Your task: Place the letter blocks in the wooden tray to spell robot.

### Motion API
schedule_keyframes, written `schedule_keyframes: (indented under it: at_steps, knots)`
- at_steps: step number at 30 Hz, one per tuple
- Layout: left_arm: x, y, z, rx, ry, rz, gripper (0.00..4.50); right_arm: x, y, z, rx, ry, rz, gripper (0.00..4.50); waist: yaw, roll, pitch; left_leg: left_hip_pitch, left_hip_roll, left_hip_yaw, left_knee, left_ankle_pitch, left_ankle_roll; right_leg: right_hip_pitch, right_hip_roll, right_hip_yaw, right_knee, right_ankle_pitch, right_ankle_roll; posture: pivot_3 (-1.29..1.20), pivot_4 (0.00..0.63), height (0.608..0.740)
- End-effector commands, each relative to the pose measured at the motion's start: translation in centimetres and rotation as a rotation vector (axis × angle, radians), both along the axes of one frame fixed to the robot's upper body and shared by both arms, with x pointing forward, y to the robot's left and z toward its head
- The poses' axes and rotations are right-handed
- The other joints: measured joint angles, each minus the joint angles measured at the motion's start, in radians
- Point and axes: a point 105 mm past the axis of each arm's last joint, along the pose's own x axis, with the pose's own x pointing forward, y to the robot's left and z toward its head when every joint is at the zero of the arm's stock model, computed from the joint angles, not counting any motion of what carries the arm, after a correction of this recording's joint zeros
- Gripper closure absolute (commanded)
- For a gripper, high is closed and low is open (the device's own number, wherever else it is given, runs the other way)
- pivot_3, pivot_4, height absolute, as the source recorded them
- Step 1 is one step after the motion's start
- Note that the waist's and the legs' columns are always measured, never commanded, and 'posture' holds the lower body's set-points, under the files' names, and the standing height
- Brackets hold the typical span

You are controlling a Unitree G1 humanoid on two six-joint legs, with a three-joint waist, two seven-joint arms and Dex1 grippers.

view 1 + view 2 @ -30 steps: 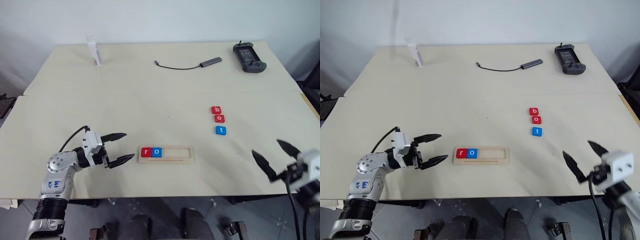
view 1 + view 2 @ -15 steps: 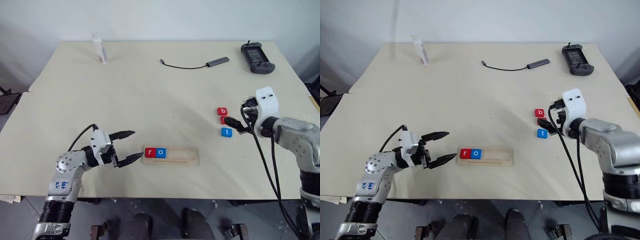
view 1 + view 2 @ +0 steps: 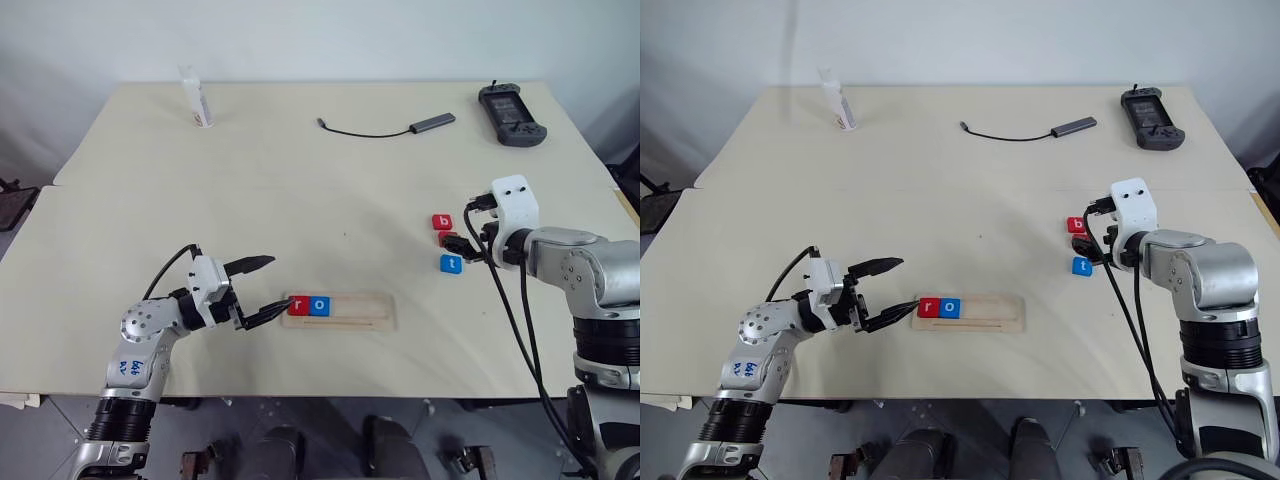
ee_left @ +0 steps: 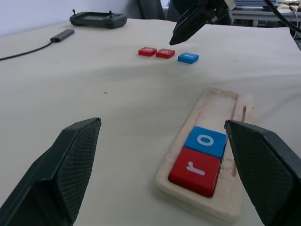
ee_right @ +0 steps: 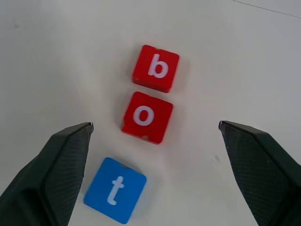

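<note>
Silver arms, black cables, black-fingered left claw (image 3: 258, 291)

From the head views the right gripper (image 3: 455, 243) covers the red o tile (image 5: 147, 117) — its letter can't be read. Both wrist views cut off their own fingers at the bottom edge.

wall: you get plain white wall (image 3: 330, 40) behind the far edge, no windows in it
desk: your desk (image 3: 300, 180) is cream-coloured, two tops butted together, seam running across the middle
floor: grey floor (image 3: 30, 440) shows below your near edge
light: even, soft, no hard shadows on your surface
sides: dark furniture at your far right edge (image 3: 628, 170), too cut off to tell
</note>
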Motion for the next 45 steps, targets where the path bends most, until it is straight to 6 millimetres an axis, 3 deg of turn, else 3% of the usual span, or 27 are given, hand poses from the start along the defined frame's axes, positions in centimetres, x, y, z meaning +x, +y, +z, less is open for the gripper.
schedule_keyframes:
  at_steps: [1,12,16,19,26,29,34,38,42,45]
  knots:
    - [0.1,-0.1,0.5,0.007,-0.036,-0.006,0.02,0.7,0.2,0.6,0.012,-0.033,-0.003,0.0,-0.003,0.0,0.0,0.0,0.0,0.0,0.0,0.0,0.0,0.0,0.0,0.0,0.0,0.0,0.0,0.0,0.15,0.74]
    - [-0.2,-0.2,0.7,0.006,-0.047,-0.001,0.02,6.0,1.2,-0.4,0.086,-0.071,-0.082,0.0,-0.028,0.0,0.0,0.001,0.0,0.001,0.0,0.0,0.0,-0.001,0.001,0.0,0.001,0.0,0.001,0.0,0.15,0.74]
    - [-0.3,-0.2,0.7,0.003,-0.05,0.007,0.02,7.0,2.2,-1.1,0.095,-0.066,-0.069,0.0,-0.036,0.0,0.0,0.001,0.0,0.001,-0.001,0.0,0.0,-0.001,0.0,0.0,0.001,0.0,0.001,0.0,0.15,0.74]
    - [-0.3,-0.2,0.7,-0.001,-0.052,0.015,0.0,7.4,2.7,-1.4,0.095,-0.072,-0.059,0.62,-0.042,0.0,0.0,0.001,0.0,0.001,0.0,0.0,0.0,0.0,0.0,0.0,0.002,0.0,0.001,0.0,0.15,0.74]
    - [-0.1,-0.2,0.7,0.0,-0.056,0.017,0.0,7.5,3.4,-1.4,0.093,-0.087,-0.039,3.02,-0.047,0.0,0.0,0.001,0.0,0.001,0.0,0.0,0.0,0.0,0.001,0.0,0.003,0.0,0.001,0.0,0.15,0.74]
    - [-0.1,-0.4,0.7,-0.003,-0.059,0.002,0.0,7.3,3.8,0.9,0.096,-0.186,0.013,3.04,-0.047,0.0,0.0,0.001,0.0,0.001,0.0,0.0,0.0,-0.001,0.0,0.0,0.003,0.0,0.001,0.0,0.15,0.74]
    - [0.1,-1.2,0.6,-0.005,-0.054,-0.055,0.0,5.0,3.6,4.4,0.109,-0.279,0.068,3.04,-0.041,0.0,0.0,0.0,0.0,0.0,0.0,0.0,0.0,-0.001,0.0,0.0,0.003,0.0,0.001,0.0,0.15,0.74]
    - [0.2,-1.7,0.3,-0.005,-0.046,-0.096,0.0,1.7,2.9,5.2,0.118,-0.265,0.056,3.04,-0.035,0.0,0.0,0.0,0.0,0.0,0.0,0.0,0.0,-0.001,0.0,0.0,0.002,0.0,0.001,0.0,0.15,0.74]
    - [0.2,-2.2,-0.1,0.007,-0.038,-0.144,0.0,-3.2,2.1,3.2,0.072,-0.19,0.019,3.04,-0.02,0.0,0.0,0.0,0.0,0.0,-0.001,0.0,0.0,-0.001,0.0,0.0,0.002,0.0,0.001,0.0,0.15,0.74]
    - [0.3,-2.4,-0.2,0.006,-0.029,-0.18,0.0,-7.1,2.3,0.0,0.116,-0.105,-0.046,3.04,-0.016,0.0,0.0,-0.001,0.0,0.0,0.0,0.0,0.0,-0.001,0.0,0.001,0.001,0.0,0.001,0.0,0.15,0.74]
